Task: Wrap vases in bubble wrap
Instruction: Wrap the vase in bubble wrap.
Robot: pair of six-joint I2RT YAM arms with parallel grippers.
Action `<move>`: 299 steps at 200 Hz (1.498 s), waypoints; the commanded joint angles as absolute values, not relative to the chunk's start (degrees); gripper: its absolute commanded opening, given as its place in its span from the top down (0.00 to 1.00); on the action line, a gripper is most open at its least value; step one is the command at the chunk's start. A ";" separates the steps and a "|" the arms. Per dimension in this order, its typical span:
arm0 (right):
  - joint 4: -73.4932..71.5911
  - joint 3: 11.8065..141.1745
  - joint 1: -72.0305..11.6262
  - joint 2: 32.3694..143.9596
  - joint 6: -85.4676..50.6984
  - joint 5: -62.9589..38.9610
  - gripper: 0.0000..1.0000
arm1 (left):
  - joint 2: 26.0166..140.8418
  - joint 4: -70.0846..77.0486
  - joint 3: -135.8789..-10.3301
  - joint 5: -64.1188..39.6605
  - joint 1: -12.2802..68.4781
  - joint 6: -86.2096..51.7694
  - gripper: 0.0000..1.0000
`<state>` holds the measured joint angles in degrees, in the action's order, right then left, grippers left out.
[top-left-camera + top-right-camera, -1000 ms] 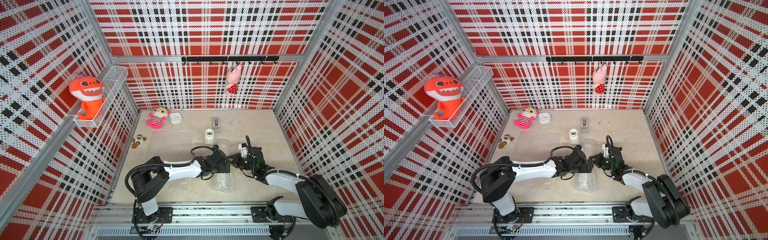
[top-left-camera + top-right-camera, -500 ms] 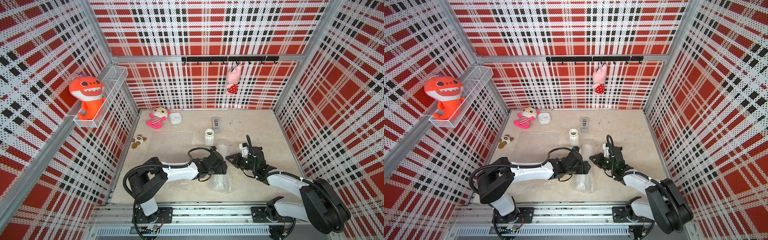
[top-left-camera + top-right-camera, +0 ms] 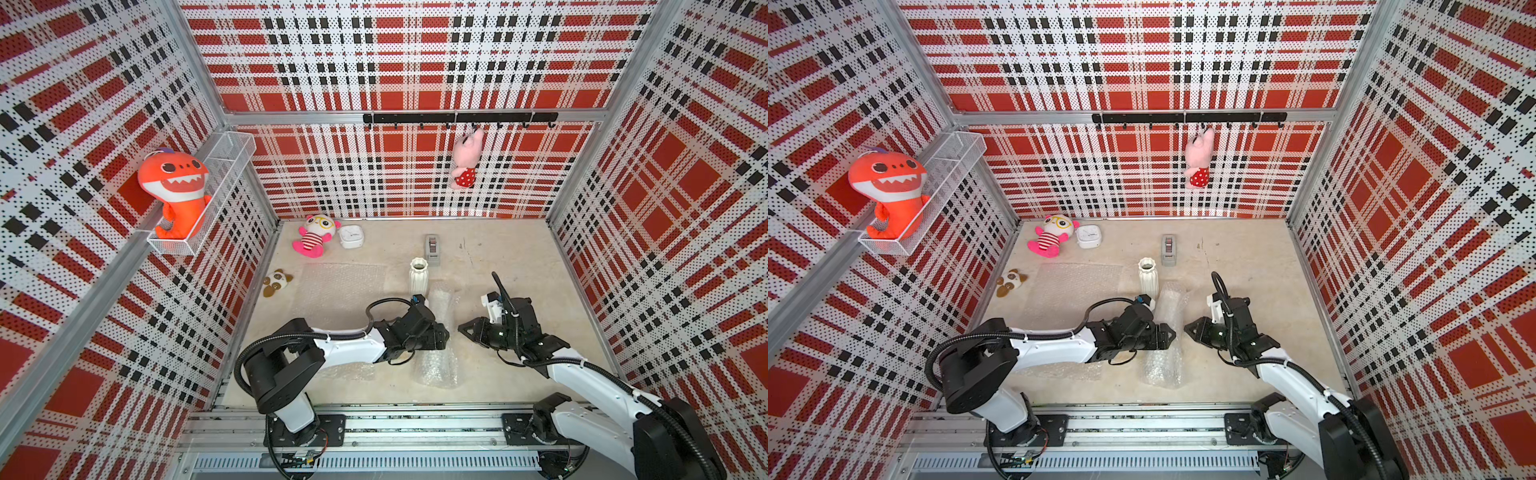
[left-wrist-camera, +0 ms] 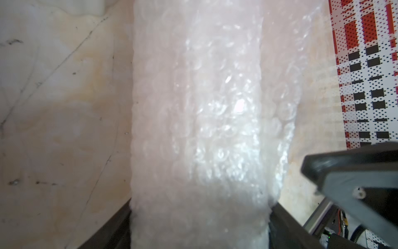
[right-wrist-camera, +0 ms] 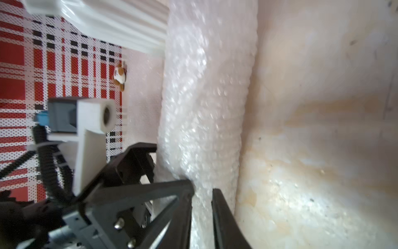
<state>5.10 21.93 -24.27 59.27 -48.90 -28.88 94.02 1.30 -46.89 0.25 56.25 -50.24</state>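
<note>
The rolled bubble wrap (image 3: 436,365) lay lengthwise mid-table, blocking any straight crossing between the arms; the left gripper (image 3: 445,335) straddled it, jaws against both its sides; the right gripper (image 3: 462,328) stood just beside it, jaws a slit apart, leaving little gap there; the upright vase (image 3: 419,277) and the tape dispenser (image 3: 432,249) barred the roll's far end; the flat bubble wrap (image 3: 340,286) covered the floor toward the left wall; the bare table (image 3: 519,257) toward the right wall gave open passage.
</note>
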 commanded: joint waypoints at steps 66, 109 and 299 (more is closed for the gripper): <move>-4.01 19.15 -34.31 61.37 -53.89 -36.76 0.93 | 92.79 4.51 -45.03 -0.13 56.54 -53.38 0.19; -13.69 17.40 -35.16 65.82 -56.57 -37.57 0.95 | 91.98 5.32 -44.56 -0.18 56.54 -54.41 0.16; -18.90 18.08 -35.52 66.73 -50.97 -37.15 0.95 | 93.54 -3.38 -44.50 -0.79 55.59 -47.28 0.19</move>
<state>-17.72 16.82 -34.79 67.72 -54.39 -38.30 93.51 0.93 -46.44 1.80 56.03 -51.33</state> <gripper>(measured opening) 0.047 0.838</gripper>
